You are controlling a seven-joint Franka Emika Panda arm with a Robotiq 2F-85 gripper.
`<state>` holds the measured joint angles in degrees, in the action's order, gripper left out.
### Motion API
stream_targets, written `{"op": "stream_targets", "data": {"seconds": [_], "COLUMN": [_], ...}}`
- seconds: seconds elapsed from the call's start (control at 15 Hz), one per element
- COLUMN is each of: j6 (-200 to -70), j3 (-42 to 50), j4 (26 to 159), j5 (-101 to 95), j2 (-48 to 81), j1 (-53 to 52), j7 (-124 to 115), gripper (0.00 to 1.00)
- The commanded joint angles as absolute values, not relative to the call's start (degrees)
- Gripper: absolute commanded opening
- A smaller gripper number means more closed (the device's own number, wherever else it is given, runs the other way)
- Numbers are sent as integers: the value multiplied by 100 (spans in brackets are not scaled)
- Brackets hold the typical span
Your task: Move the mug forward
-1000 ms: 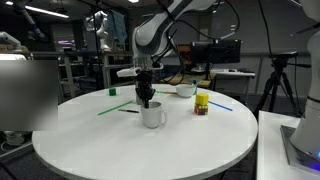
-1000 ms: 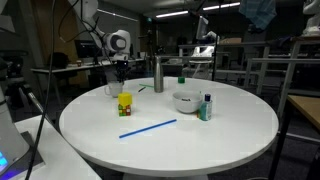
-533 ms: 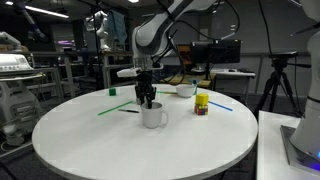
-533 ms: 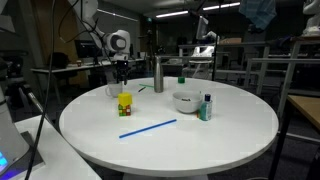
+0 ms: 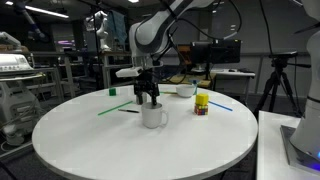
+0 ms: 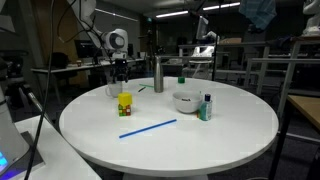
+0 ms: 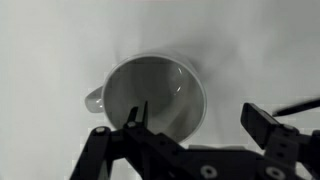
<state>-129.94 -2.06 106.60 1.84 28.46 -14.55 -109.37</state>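
Note:
The white mug [image 5: 153,116] stands upright on the round white table [image 5: 100,150], at the far left side in an exterior view [image 6: 112,90]. My gripper [image 5: 148,98] hangs just above its rim with the jaws open. In the wrist view the mug [image 7: 150,92] shows its empty inside, with the handle [image 7: 94,101] to the left. My gripper [image 7: 200,122] straddles the mug's right wall: one finger [image 7: 136,116] is over the inside and the other finger [image 7: 266,124] is well outside. Neither finger touches the wall.
A tall steel bottle [image 6: 158,75], a white bowl [image 6: 185,101], a yellow object [image 6: 125,103], a small bottle [image 6: 206,107] and a blue straw [image 6: 148,128] share the table. A green straw [image 5: 112,110] lies left of the mug.
The jaws have gone from shut on the mug's wall to wide open. The mug stays where it stood; the gripper has risen slightly.

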Motion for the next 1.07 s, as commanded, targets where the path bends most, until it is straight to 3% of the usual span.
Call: {"op": "stream_targets", "data": {"seconds": [0.0, 0.73, 1.0], "j6": [-12542, -12248, -12333], "j3": [-200, -339, -354], "j4": [10751, 11109, 10968], "j5": [39, 50, 74], "j2": [2462, 1110, 1260], "j1": [-1486, -1344, -1355], "j7": [-10803, -10264, -10405], "gripper": [100, 100, 100]}}
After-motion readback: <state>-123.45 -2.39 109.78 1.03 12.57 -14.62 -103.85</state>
